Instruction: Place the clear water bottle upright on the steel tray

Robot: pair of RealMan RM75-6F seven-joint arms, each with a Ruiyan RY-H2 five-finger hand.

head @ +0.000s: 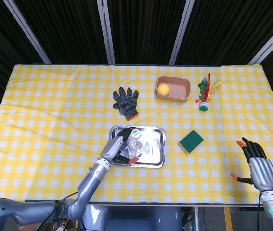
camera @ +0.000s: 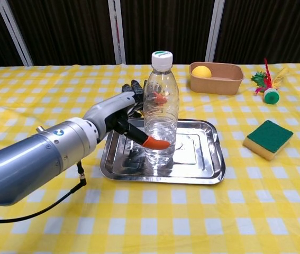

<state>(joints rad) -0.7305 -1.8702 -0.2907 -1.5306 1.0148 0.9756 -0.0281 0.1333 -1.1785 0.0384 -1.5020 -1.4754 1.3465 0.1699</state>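
The clear water bottle (camera: 161,108) stands upright on the steel tray (camera: 202,172), the left hand (camera: 124,115) cupping it loosely, fingers (camera: 155,143) spread around its lower body.

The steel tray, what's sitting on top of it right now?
The clear water bottle stands upright on the steel tray, with the left hand around it. The tray surface under the bottle and hand is covered.

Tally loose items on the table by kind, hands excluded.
Bottle: 1
Steel tray: 1
Knit glove: 1
Tan bowl: 1
Yellow ball: 1
Sponge: 1
Feather shuttlecock: 1
Total: 7
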